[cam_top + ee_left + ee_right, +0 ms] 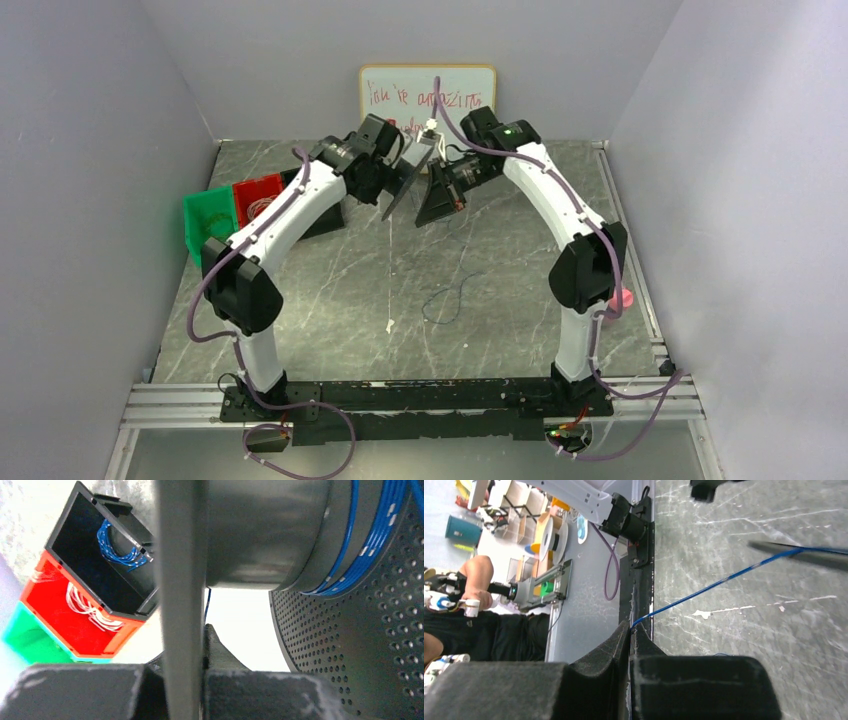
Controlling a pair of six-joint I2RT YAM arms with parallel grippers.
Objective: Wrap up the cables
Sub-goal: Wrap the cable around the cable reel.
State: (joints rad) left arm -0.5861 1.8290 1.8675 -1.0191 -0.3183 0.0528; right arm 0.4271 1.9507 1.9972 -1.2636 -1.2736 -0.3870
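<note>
I have the spool (260,535) pinched by one flat side plate in the left gripper (195,647). Its jaws are closed on the plate's edge, up in the air over the far middle of the tabletop (330,280). Several turns of the blue cable (350,570) already sit on the core, against the perforated side plate.

My right gripper (630,630) is closed to a slit on the same cable. The cable leaves the fingertips and runs in a straight line toward the spool. The rest hangs down and lies as a slack loop (445,300) near the middle of the tabletop.

I judge the step in hand to be laying another turn. To do it well, I would:

- hold the spool steady with the left arm and let the right arm do the circling;
- pinch lightly, so the thread-thin wire slides through the pads and does not kink or snap;
- keep just enough pull that each turn lands beside the others, between the side plates;
- stay clear of the plate rims, where the wire could catch and jump off;
- watch the slack on the tabletop, since a loop that tightens into a knot would stop the feed.

Near the far left corner, the black bin (85,565) holds a blue coil (120,547), and the red bin (55,595) holds white ones.
</note>
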